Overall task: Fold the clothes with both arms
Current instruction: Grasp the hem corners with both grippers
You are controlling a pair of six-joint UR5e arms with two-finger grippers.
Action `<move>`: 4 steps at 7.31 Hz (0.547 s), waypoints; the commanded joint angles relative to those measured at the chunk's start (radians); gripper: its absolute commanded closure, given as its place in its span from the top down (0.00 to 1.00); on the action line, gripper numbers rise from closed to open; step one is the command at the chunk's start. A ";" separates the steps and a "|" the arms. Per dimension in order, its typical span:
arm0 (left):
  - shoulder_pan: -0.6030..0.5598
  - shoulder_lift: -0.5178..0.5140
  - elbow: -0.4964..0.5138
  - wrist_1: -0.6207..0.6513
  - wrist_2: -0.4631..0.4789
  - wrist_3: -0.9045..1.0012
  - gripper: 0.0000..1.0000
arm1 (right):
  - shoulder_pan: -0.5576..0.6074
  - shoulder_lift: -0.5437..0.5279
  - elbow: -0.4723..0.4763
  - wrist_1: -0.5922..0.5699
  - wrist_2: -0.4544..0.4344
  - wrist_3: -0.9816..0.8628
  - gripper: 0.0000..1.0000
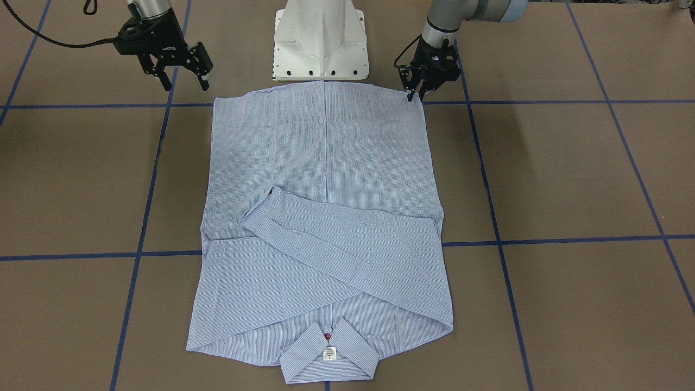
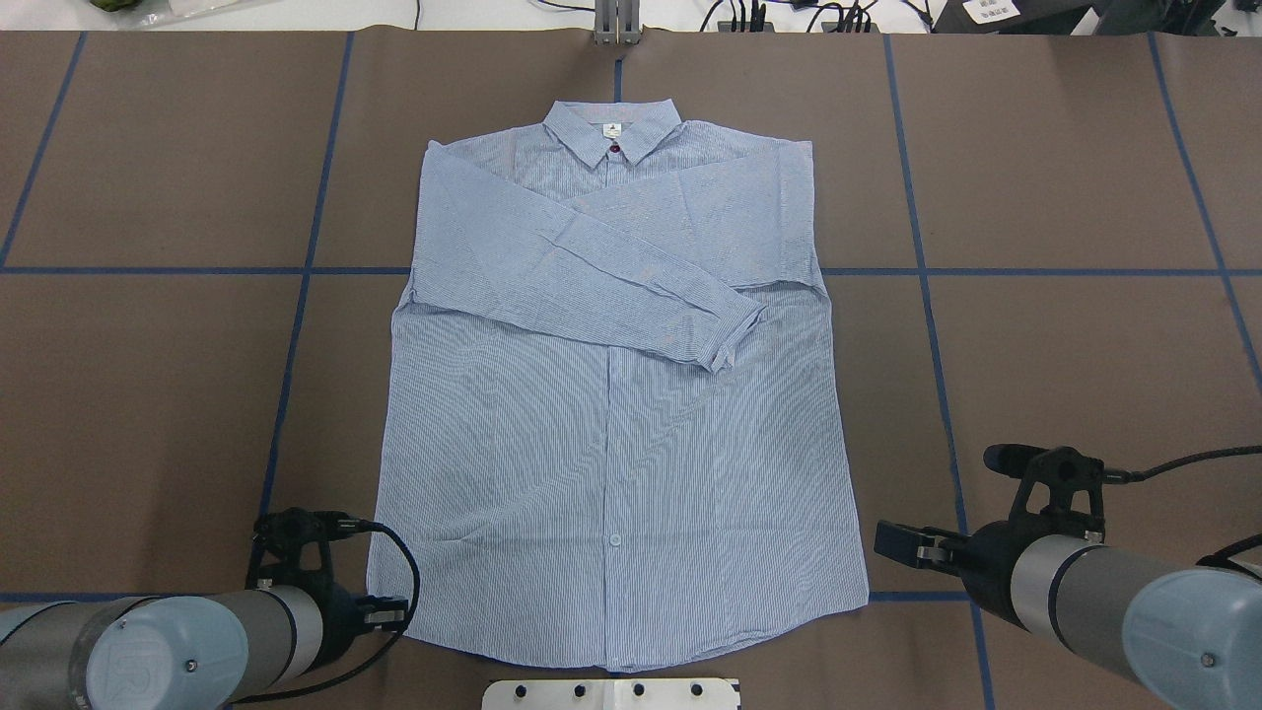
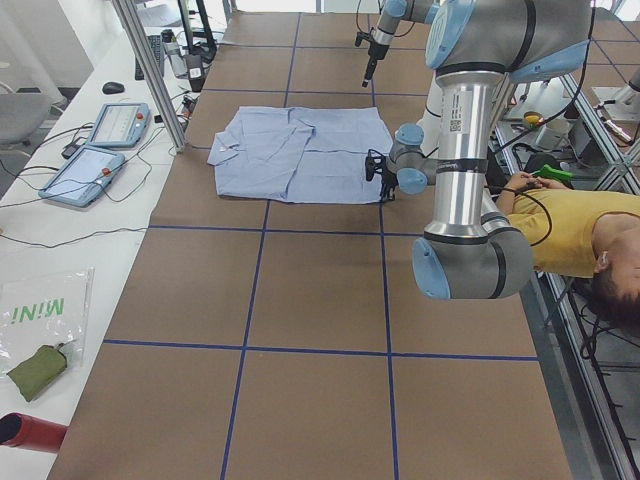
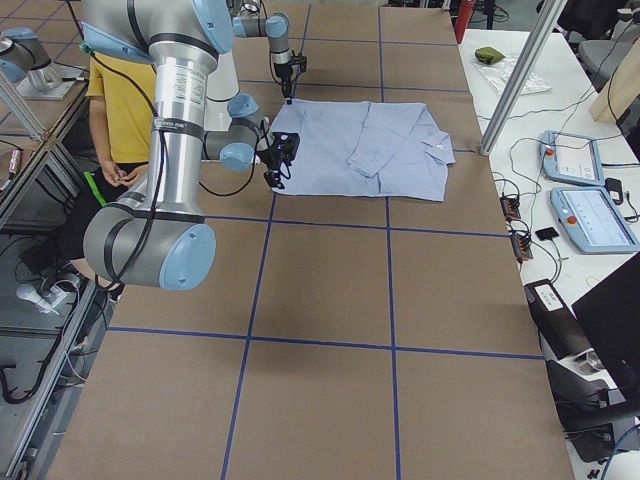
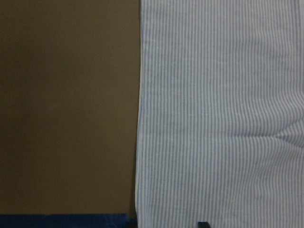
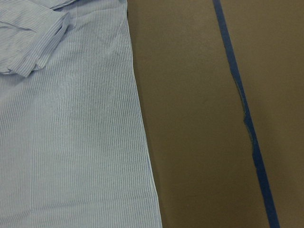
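Observation:
The striped blue shirt [image 1: 326, 163] [image 2: 611, 463] lies flat and front up, its collar [image 2: 611, 128] at the far side and both sleeves crossed over the chest. One cuff [image 2: 730, 335] [image 6: 33, 42] rests on the body. My left gripper [image 1: 415, 92] [image 2: 386, 611] hangs low over the near left hem corner, its fingers apart, and its wrist view is filled by the shirt's edge [image 5: 142, 118]. My right gripper [image 1: 182, 76] [image 2: 897, 542] stands open above bare table just outside the near right hem corner. Nothing is held.
The white pedestal base [image 1: 320, 43] stands just behind the hem. Blue tape lines [image 6: 247, 123] cross the brown table. A person in yellow [image 3: 570, 230] sits behind the robot. Tablets [image 3: 100, 150] and a metal post [image 3: 150, 70] line the far side bench.

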 commanded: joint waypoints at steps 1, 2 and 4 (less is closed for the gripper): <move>-0.002 -0.001 -0.001 0.000 0.000 0.000 0.00 | 0.000 0.000 0.000 0.000 0.000 -0.001 1.00; -0.002 -0.001 -0.001 0.000 0.000 0.000 0.00 | -0.002 0.000 0.000 0.000 0.000 0.001 1.00; -0.002 -0.002 -0.019 0.000 0.000 0.000 0.00 | -0.024 0.000 0.000 0.001 -0.015 0.023 1.00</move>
